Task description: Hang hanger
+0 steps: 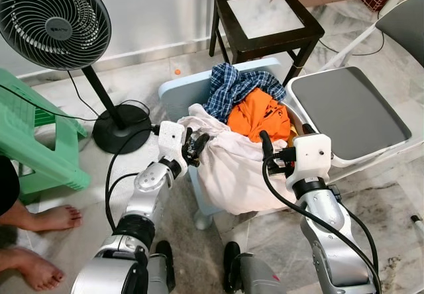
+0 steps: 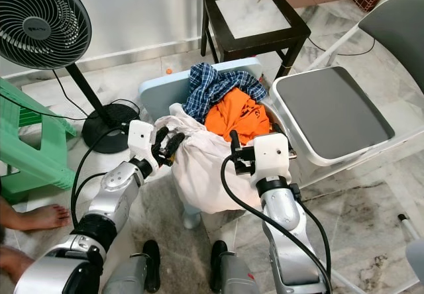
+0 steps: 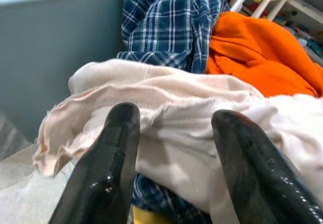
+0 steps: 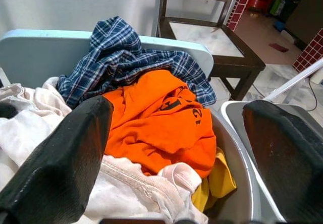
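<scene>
A heap of laundry sits in a grey basin [image 4: 237, 193]: a cream cloth [image 1: 232, 165] hangs over the near side, with an orange garment [image 1: 262, 114] and a blue plaid shirt [image 1: 232, 85] behind it. My left gripper [image 1: 195, 145] is open at the cream cloth's left edge; in the left wrist view its fingertips [image 3: 121, 118] stand apart with the frayed hem just beyond them. At the heap's right side my right gripper [image 1: 268, 149] is open too, its fingers [image 4: 96, 113] spread wide and pointing at the orange garment [image 4: 156, 118].
The basin rests on a light blue chair [image 1: 182, 92]. Against its right side stands a white chair with a grey seat [image 1: 348, 112]. A dark wooden chair [image 1: 265, 16] is behind. A standing fan [image 1: 56, 19], a green stool [image 1: 33, 135] and a person's bare feet [image 1: 46, 218] are on the left.
</scene>
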Motion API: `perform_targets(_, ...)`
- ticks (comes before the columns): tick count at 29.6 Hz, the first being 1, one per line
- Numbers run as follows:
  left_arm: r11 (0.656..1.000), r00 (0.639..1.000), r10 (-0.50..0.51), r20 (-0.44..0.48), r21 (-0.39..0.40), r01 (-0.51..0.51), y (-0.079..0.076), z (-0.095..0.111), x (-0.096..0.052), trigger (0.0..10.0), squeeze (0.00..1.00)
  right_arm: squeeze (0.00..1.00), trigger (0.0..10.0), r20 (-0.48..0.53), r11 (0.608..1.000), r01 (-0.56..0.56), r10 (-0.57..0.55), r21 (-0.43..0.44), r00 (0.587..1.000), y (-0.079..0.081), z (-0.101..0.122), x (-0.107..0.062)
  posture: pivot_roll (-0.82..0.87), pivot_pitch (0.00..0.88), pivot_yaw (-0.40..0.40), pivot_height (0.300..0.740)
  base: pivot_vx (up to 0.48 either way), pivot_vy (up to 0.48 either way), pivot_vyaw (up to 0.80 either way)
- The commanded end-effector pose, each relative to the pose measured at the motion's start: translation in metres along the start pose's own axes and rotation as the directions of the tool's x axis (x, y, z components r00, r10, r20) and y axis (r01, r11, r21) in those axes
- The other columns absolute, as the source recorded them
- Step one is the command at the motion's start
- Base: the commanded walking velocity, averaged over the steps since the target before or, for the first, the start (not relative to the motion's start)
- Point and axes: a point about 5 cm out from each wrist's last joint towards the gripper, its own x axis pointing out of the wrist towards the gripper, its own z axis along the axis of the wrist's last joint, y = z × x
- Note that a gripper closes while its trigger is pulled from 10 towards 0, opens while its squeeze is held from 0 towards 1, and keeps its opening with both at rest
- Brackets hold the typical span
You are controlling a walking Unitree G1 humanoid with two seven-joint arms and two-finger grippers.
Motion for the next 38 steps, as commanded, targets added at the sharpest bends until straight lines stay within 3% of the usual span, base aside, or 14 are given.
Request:
perform_targets(1,1.0,0.998,-0.009,-0.058,0.011,0.009,-0.001,-0.009,-0.001,10.0,0.34,0.0,10.0,-0.018,1.0,0.0,0.0,-0.004,1.0,-0.001,-0.004,-0.004,-0.01,0.35,-0.073,0.74,0.0,0.0,0.0)
perform_targets(3,1.0,0.997,0.005,-0.071,0.03,-0.003,0.002,-0.008,0.0,10.0,0.34,0.0,10.0,-0.019,1.0,0.001,-0.001,-0.004,1.0,-0.001,-0.004,-0.004,-0.01,0.352,-0.071,0.74,0.0,0.0,0.0)
perform_targets(4,0.999,0.997,0.007,-0.079,0.038,-0.004,0.003,-0.007,0.001,10.0,0.44,0.0,10.0,-0.02,1.0,0.002,-0.002,-0.004,1.0,-0.001,-0.004,-0.005,-0.01,0.354,-0.07,0.74,0.0,0.0,0.0)
perform_targets(7,0.999,0.993,-0.004,-0.114,0.049,0.009,0.004,-0.01,0.001,10.0,0.42,0.0,10.0,-0.023,1.0,0.007,-0.007,-0.004,1.0,-0.001,-0.004,-0.006,-0.02,0.356,-0.068,0.74,0.0,0.0,0.0)
perform_targets(8,0.999,0.992,-0.011,-0.123,0.048,0.017,0.004,-0.011,0.001,6.8,0.4,0.0,10.0,-0.024,1.0,0.008,-0.008,-0.004,1.0,-0.001,-0.005,-0.006,-0.02,0.357,-0.067,0.74,0.0,0.0,0.0)
perform_targets(10,0.999,0.992,-0.017,-0.125,0.047,0.023,0.003,-0.011,0.001,6.8,0.4,0.0,10.0,-0.024,1.0,0.009,-0.009,-0.003,1.0,-0.001,-0.005,-0.006,-0.02,0.357,-0.067,0.74,0.0,0.0,0.0)
perform_targets(11,0.998,0.99,-0.035,-0.14,0.047,0.042,0.002,-0.014,0.0,0.0,0.16,0.0,10.0,-0.025,1.0,0.01,-0.01,-0.003,1.0,-0.001,-0.005,-0.007,-0.02,0.359,-0.065,0.74,0.0,0.0,0.0)
perform_targets(12,0.998,0.99,-0.035,-0.14,0.047,0.042,0.002,-0.014,0.0,0.0,0.16,0.0,10.0,-0.025,1.0,0.01,-0.01,-0.003,1.0,-0.001,-0.005,-0.007,-0.02,0.359,-0.065,0.74,0.0,0.0,0.0)
perform_targets(13,0.998,0.988,-0.043,-0.147,0.047,0.05,0.001,-0.015,0.0,0.0,0.0,0.0,10.0,-0.026,1.0,0.01,-0.01,-0.003,1.0,-0.001,-0.005,-0.007,-0.02,0.358,-0.063,0.74,0.0,0.0,0.0)
perform_targets(28,0.994,0.984,-0.047,-0.172,0.085,0.063,0.003,-0.018,-0.001,0.0,0.0,0.0,10.0,-0.061,1.0,-0.026,0.026,0.01,0.998,0.001,-0.012,-0.014,-0.03,0.351,-0.056,0.74,0.0,0.0,0.0)
perform_targets(35,0.997,0.992,-0.029,-0.121,0.07,0.038,0.004,-0.008,0.003,0.0,0.0,0.0,10.0,-0.059,1.0,-0.029,0.029,0.008,0.998,0.001,-0.011,-0.013,-0.02,0.346,-0.062,0.74,0.0,0.0,0.0)
perform_targets(38,0.996,0.994,-0.058,-0.096,0.062,0.064,-0.005,-0.002,0.009,0.0,0.0,0.0,10.0,-0.057,1.0,-0.027,0.028,0.006,0.998,0.001,-0.011,-0.012,-0.01,0.344,-0.061,0.74,0.0,0.0,0.0)
